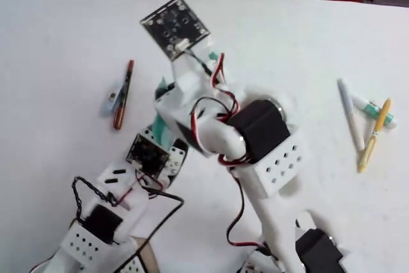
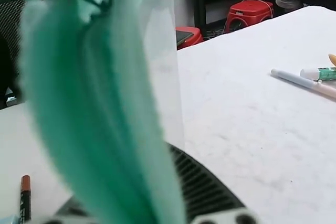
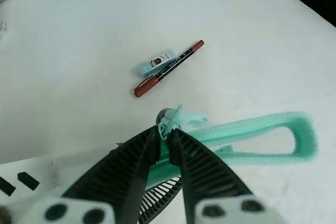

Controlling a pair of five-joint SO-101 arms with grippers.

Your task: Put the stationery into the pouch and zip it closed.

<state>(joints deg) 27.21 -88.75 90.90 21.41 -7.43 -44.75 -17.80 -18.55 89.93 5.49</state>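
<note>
From above, the soft mint pouch [image 1: 160,135] sits mid-table, mostly buried under both white plastic arms. On the left wrist cam it's floppy fabric with a see-through panel, pressed right up against the left gripper [image 2: 195,183], and I can't tell if that one's clamped. On the right wrist cam, the right gripper [image 3: 167,129] has its ribbed black jaws pinched shut on the zipper pull [image 3: 171,116], with the pouch mouth gaping in a loop.

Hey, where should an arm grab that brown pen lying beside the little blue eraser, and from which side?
Come down from above on the brown pen and pinch across its thin barrel, on the half away from the blue eraser. It lies flat, and the eraser sits close against the other half, where a finger would likely bump it.
</note>
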